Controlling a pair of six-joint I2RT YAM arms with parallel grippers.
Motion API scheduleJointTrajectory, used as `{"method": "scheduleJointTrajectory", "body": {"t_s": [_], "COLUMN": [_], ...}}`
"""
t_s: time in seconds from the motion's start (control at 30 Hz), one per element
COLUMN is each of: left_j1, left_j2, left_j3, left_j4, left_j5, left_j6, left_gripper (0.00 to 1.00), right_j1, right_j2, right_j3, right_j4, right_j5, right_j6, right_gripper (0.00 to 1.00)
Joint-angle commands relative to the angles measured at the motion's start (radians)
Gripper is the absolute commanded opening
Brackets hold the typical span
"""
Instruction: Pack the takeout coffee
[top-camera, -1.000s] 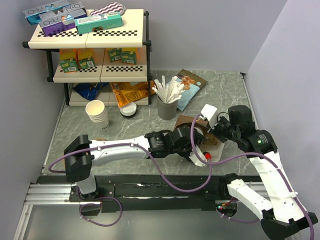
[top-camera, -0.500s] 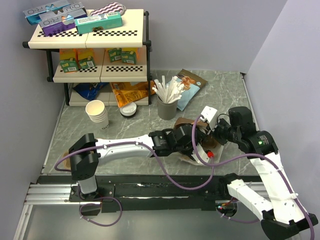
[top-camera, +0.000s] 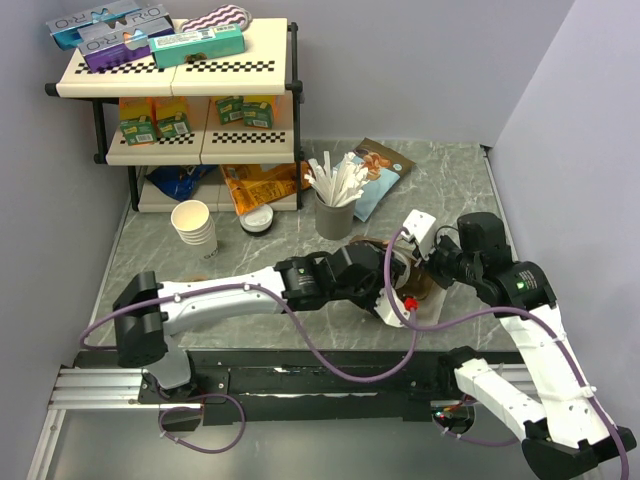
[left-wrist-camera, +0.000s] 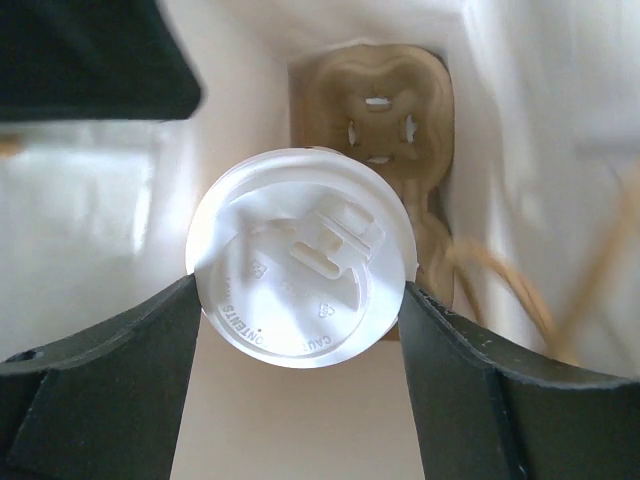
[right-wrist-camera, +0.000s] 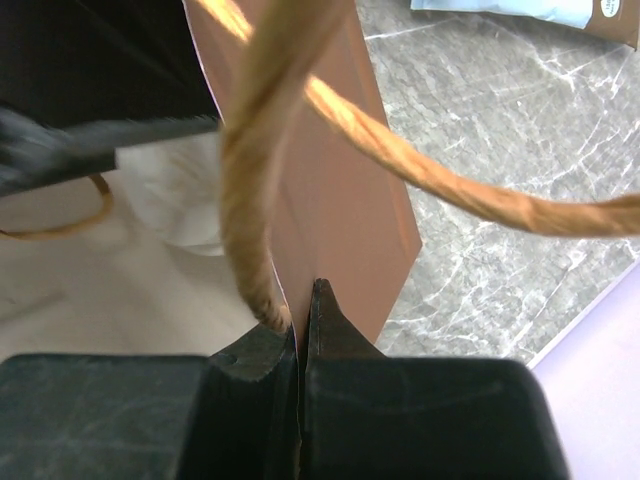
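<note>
Inside the paper bag (right-wrist-camera: 340, 200), the coffee cup (left-wrist-camera: 300, 260) is gripped at its lid by the left gripper (left-wrist-camera: 300, 300), above a cardboard tray (left-wrist-camera: 380, 90). The bag's edge is pinched tight by the right gripper (right-wrist-camera: 303, 310). A slight rise is judged underway; a straight descent, then release, is called for.

Ahead of the left fingers (left-wrist-camera: 100, 390), clamped on the takeout coffee (left-wrist-camera: 300, 258), the walls of the paper bag (left-wrist-camera: 240, 110) stand close on both sides. A pulp cup carrier (left-wrist-camera: 375, 100) lies at the far end, and a twine handle (left-wrist-camera: 500, 290) dangles to their right. Beyond the right fingers (right-wrist-camera: 250, 370), which pinch the bag's edge, bare desk (right-wrist-camera: 500, 110) lies free.
</note>
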Motion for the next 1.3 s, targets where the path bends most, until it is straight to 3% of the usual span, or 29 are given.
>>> {"method": "scheduleJointTrajectory", "body": {"t_s": [0.0, 0.2, 0.7, 0.97, 1.27], "left_j1": [0.013, 0.015, 0.006, 0.005, -0.004], "left_j2": [-0.045, 0.034, 0.103, 0.149, 0.204], "left_j3": [0.011, 0.063, 0.057, 0.118, 0.143], "left_j4": [0.023, -0.014, 0.117, 0.011, 0.017], "left_j5": [0.089, 0.140, 0.112, 0.152, 0.112], "left_j6": [-0.007, 0.022, 0.051, 0.105, 0.126], "left_gripper": [0.01, 0.01, 0.01, 0.01, 0.01], "right_j1": [0.003, 0.003, 0.014, 0.014, 0.014], "right_j2": [0.016, 0.030, 0.030, 0.027, 0.021], "right_j3": [0.041, 0.058, 0.047, 0.056, 0.050], "right_j4": [0.008, 0.006, -0.001, 0.012, 0.012], "right_j5": [-0.017, -0.035, -0.048, -0.057, -0.077], "right_j6": [0.023, 0.028, 0.066, 0.087, 0.100], "right_gripper": [0.00, 0.00, 0.00, 0.00, 0.00]}}
